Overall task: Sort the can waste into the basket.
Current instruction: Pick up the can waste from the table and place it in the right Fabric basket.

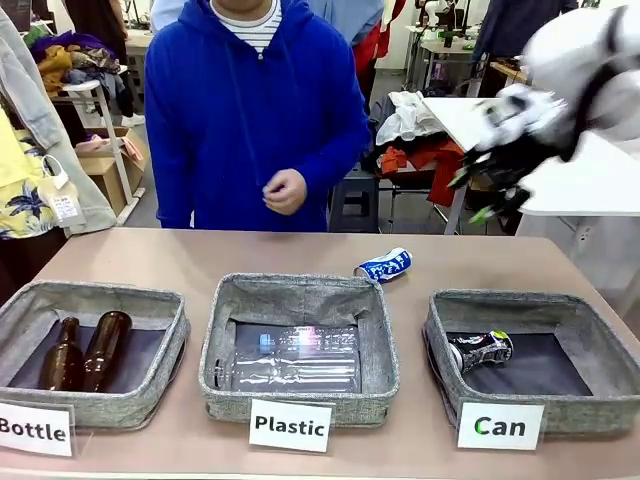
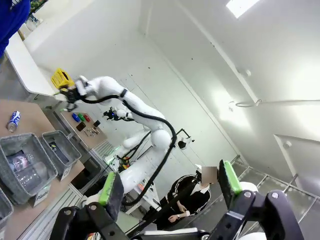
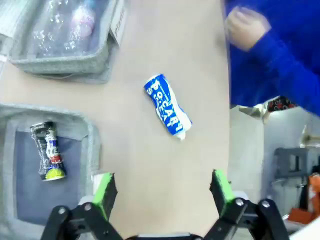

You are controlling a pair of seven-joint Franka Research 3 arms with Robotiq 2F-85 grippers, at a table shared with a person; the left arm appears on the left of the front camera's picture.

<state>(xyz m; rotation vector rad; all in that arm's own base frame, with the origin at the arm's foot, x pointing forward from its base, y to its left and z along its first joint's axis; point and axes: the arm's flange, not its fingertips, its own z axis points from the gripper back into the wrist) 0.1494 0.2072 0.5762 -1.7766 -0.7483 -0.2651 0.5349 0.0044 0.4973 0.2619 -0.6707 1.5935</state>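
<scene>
On the left I saw the Bottle basket (image 1: 150, 300) with two brown bottles (image 1: 85, 350), then the Plastic basket (image 1: 300, 290). Behind it lay a crushed blue can (image 1: 384, 266) on the table (image 1: 180, 260) (near the person's hand (image 1: 285, 190)). The basket (image 1: 520, 305) signed "Can" sat rightmost, holding one dark can (image 1: 481, 350). My left gripper (image 2: 167, 187) gaped at the ceiling; my right gripper (image 1: 490, 190) hovered above, jaws apart, empty.

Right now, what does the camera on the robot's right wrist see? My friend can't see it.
A crushed blue and white can lies on the tan table, just ahead of the open right gripper. To one side, a dark can lies in a grey basket, and a person's blue sleeve shows across the table.
</scene>
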